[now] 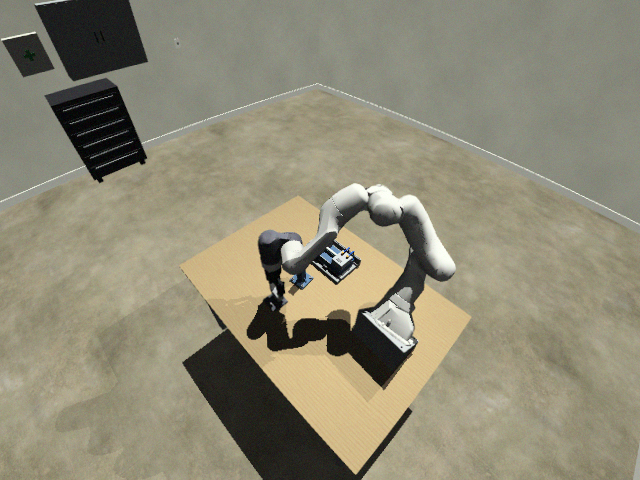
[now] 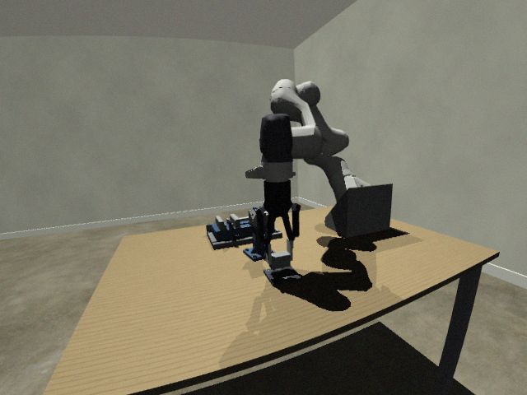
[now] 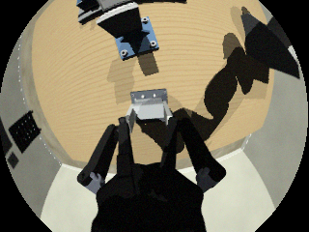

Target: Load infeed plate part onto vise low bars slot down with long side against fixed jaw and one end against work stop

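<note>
The part point(image 3: 150, 111) is a small grey block. My gripper point(image 3: 149, 108) is shut on it across its width and holds it a little above the dark infeed plate point(image 2: 282, 274); the part also shows in the exterior view point(image 2: 280, 258). In the top view my gripper point(image 1: 275, 298) hangs near the table's left edge. The V-block point(image 3: 129, 27) on its blue base stands just beyond the part. I cannot tell which way the part's slot faces.
The vise point(image 1: 337, 260) and V-block point(image 1: 301, 279) stand mid-table in the top view. The arm's dark base box point(image 2: 366, 209) stands at the back right of the table. A black drawer cabinet point(image 1: 96, 127) stands far off by the wall.
</note>
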